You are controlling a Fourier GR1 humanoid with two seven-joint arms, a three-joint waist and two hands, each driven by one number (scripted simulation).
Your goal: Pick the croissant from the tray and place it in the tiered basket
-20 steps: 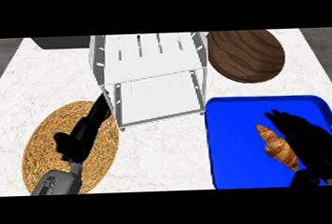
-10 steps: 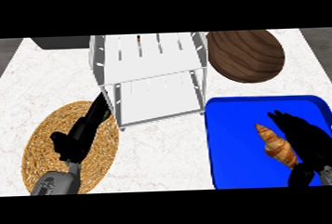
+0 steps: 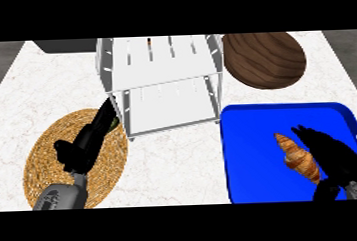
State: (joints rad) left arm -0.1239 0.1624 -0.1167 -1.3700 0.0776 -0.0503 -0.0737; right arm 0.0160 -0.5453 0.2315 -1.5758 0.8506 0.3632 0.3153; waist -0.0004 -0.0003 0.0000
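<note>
Head view: golden-brown croissant (image 3: pixel 298 157) lies in the blue rectangular tray (image 3: pixel 249 155), right of centre. Right hand (image 3: pixel 331 152) sits just beside it on its right, fingers fairly straight, not curled round it. White wire tiered basket (image 3: pixel 162 83) stands on the marble table (image 3: pixel 183 162), shelves bare. Left hand (image 3: pixel 84 143), fingers relaxed and open, over the round woven mat (image 3: pixel 43 162). Dark wooden oval bowl (image 3: pixel 265 59) behind the tray.

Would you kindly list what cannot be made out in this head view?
- Whether the right hand touches the croissant: the hand covers its right side.
- The tray's near rim: cut off by the view's lower edge.
</note>
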